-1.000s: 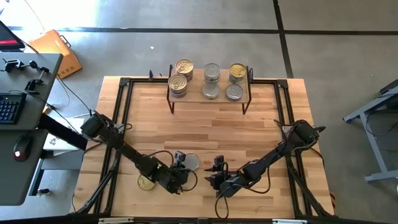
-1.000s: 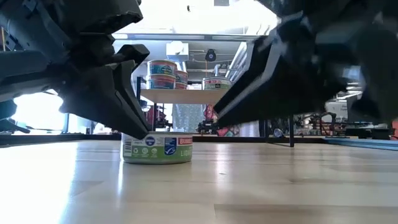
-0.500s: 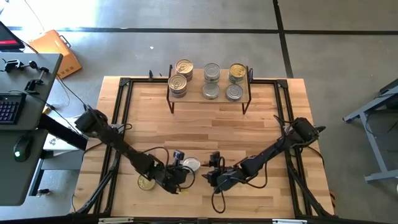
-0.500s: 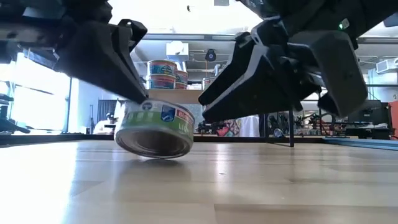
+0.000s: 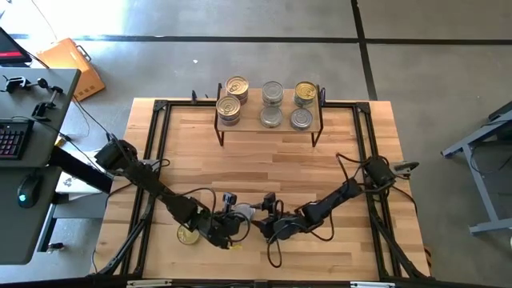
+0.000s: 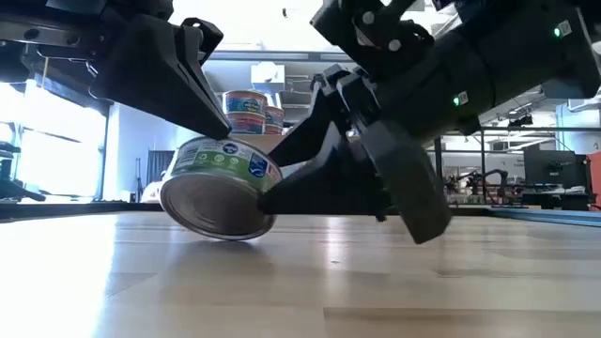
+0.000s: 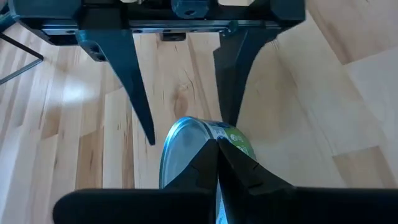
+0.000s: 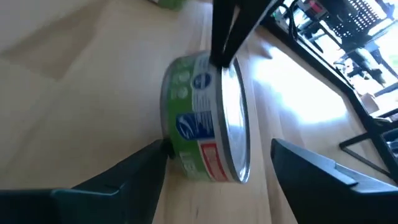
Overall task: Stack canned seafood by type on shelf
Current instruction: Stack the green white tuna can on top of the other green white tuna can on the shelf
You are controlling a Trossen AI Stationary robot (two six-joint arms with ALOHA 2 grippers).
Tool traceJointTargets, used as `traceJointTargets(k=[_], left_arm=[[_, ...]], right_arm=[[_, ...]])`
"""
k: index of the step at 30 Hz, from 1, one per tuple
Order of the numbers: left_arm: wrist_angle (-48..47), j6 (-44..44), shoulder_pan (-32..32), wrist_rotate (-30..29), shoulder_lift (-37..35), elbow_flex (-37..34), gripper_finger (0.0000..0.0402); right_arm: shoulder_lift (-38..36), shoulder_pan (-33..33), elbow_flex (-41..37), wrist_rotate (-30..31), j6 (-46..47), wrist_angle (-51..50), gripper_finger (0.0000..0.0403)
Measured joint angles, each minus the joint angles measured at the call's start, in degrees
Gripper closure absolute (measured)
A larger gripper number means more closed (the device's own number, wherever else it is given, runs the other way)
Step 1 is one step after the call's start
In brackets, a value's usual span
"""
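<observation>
Tin tipped on its edge between my two grippers, near the front of the table.

I have the left gripper [image 5: 232,222] with its fingers pressed together, their tips on the upper rim of the green-labelled tin [image 6: 218,187], which leans with only its lower edge on the wooden tabletop [image 5: 264,164]. My right gripper [image 5: 270,226] faces it with fingers spread wide, one each side of the tin but not touching it that I can see. As I judge it, the closed tips give no real hold: the tin may roll or drop flat, or the right fingers may close on a slanted can and squeeze it out. A gold-lidded tin [image 5: 188,234] waits just beside my left arm; six stand stacked on the shelf [image 5: 268,128].
</observation>
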Motion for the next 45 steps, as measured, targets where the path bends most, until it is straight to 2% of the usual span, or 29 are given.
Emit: traceJointTargets(k=[4,10,14,18,23,28,35,38,42,45], left_arm=[[0.1,0.0,0.0,-0.2,0.0,0.0,0.0401],[1.9,0.2,0.0,-0.7,-0.1,0.1,0.0401],[2.5,0.2,-0.2,-0.7,-0.1,0.1,0.0401],[2.7,0.6,-0.7,-2.2,-0.1,0.1,0.0401],[2.4,1.6,-1.7,-8.4,-0.9,0.1,0.0394],[1.2,6.5,-2.7,-5.3,-3.5,0.1,0.0336],[-5.1,3.1,-1.2,-2.2,-2.7,0.1,0.0199],[-6.6,2.1,-0.2,-1.7,-1.5,0.2,0.0156],[-7.9,2.1,0.5,0.5,0.1,0.1,0.0140],[-7.7,1.7,0.5,0.7,0.5,0.2,0.0157]], right_arm=[[0.2,-0.2,0.0,-1.5,1.6,1.4,0.0149],[0.3,-1.5,0.0,-7.8,1.5,2.5,0.0236],[0.3,-2.1,0.0,-8.0,1.5,3.0,0.0279],[0.3,-2.3,0.0,-8.5,2.0,3.1,0.0292],[0.3,-2.2,0.0,-8.6,3.6,3.2,0.0283],[0.3,-2.2,0.0,-8.7,4.5,3.3,0.0283],[0.3,-2.6,0.0,-9.9,4.5,4.2,0.0282],[0.3,-3.0,0.0,-10.4,4.7,4.2,0.0282],[0.3,-3.1,0.0,-11.0,5.6,4.6,0.0281],[0.3,-3.1,0.0,-11.0,5.6,4.7,0.0281]])
